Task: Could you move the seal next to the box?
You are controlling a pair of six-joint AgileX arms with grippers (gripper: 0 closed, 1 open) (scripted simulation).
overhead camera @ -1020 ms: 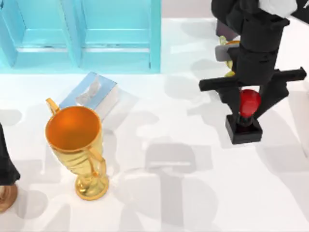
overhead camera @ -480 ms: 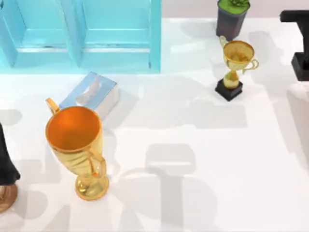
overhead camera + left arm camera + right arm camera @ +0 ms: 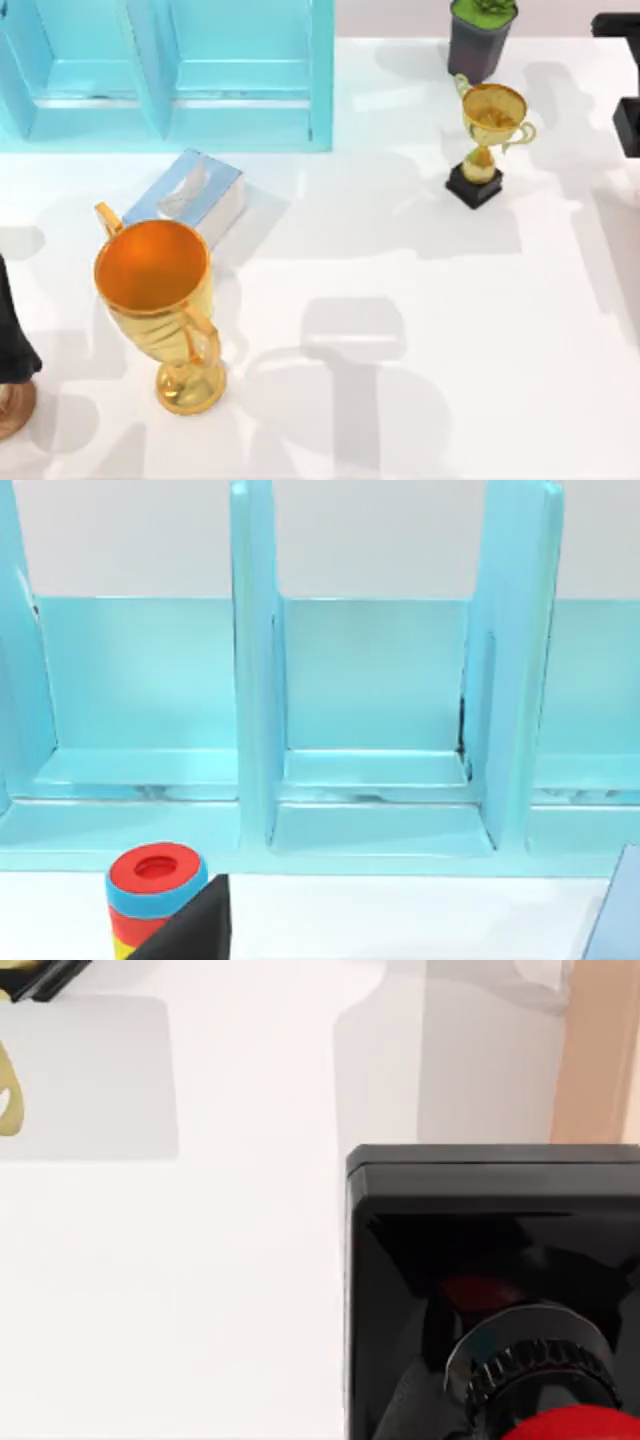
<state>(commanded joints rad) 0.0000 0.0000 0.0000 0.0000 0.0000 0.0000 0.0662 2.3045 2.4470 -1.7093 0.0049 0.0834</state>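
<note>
The seal (image 3: pixel 490 1290) sits at the counter's right edge, far from the box (image 3: pixel 185 195); the move remains; I cannot tell the right gripper's (image 3: pixel 625 70) finger state.

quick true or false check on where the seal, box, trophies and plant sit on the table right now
1. The tissue box lies beside the large gold trophy. True.
2. The seal stands beside the box. False: in the top view it is at the table's right edge, far from the box.
3. The small gold trophy has a black base. True.
4. The potted plant lies tipped over at front left. False: it is upright at the back, behind the small trophy.
</note>
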